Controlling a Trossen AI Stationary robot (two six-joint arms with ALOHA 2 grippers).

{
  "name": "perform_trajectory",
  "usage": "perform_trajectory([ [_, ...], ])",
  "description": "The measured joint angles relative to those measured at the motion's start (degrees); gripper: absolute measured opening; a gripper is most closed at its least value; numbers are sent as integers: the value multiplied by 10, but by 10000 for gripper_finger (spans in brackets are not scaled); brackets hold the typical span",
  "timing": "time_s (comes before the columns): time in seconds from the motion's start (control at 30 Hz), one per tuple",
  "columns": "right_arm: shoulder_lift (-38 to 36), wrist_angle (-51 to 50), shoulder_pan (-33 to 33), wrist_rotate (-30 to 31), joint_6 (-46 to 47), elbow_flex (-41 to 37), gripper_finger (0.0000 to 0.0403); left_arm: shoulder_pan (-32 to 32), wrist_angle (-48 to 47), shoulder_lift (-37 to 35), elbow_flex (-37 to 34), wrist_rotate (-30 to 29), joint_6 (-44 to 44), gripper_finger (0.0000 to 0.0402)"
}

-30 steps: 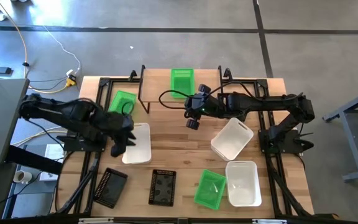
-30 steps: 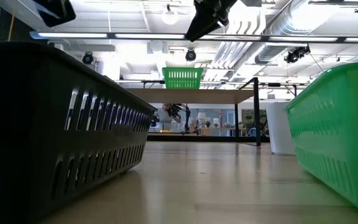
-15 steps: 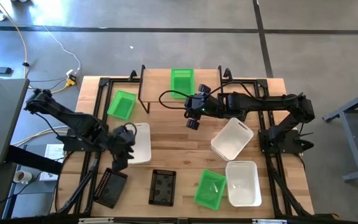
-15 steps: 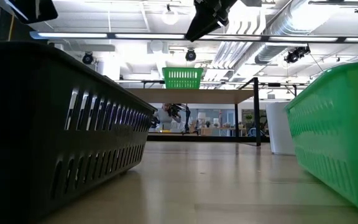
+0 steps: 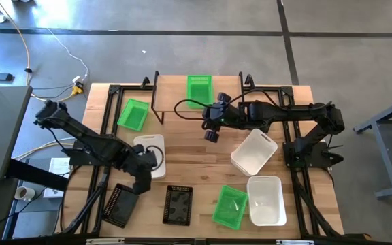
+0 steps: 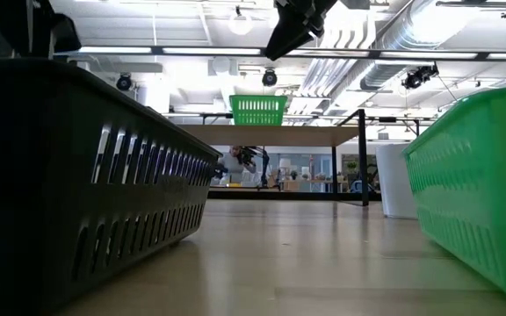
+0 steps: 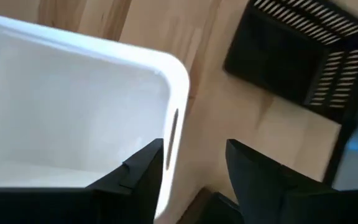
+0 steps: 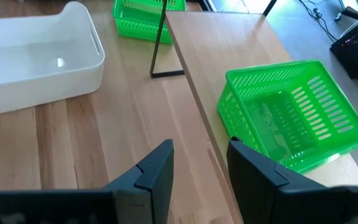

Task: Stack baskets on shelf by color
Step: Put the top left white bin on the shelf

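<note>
1. High view: one green basket [image 5: 199,88] sits on the shelf [image 5: 175,86] at twelve o'clock. A second green basket [image 5: 133,114] lies on the table at ten o'clock, just off the shelf's end; a third green basket [image 5: 230,207] lies at five o'clock.
2. Left gripper [image 5: 143,175] hangs at the near end of a white basket [image 5: 152,151] at eight o'clock. In the left wrist view its fingers [image 7: 143,168] are spread, both above the basket, not yet pinched.
3. Two black baskets [image 5: 178,204] lie at seven o'clock, only two showing. Two more white baskets [image 5: 254,152] rest at four o'clock.
4. Right gripper [image 5: 212,131] hovers near table centre, fingers apart, holding nothing; its wrist view looks at the shelf and the green basket on it.
5. Step in hand, as I judge it: moving the left gripper to the black basket nearer six o'clock.
6. Next move calls for lowering the gripper to that black basket's wall. Thin wall may tilt in the pinch.
</note>
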Motion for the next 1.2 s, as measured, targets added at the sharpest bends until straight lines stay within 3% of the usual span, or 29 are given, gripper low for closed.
perform_trajectory([
  [0.27, 0, -14, 0, 0, -18, 0, 136, -16, 5, 79, 0, -4, 9, 200],
  [0.83, 0, -21, 1, 0, -35, 0, 136, -18, 7, 223, 0, -4, 9, 173],
  [1.0, 0, -30, 1, 0, -29, 0, 136, -18, 8, 241, 0, -4, 9, 141],
  [1.2, 0, -35, 1, 0, -28, 0, 134, -18, 9, 235, 0, -4, 15, 50],
])
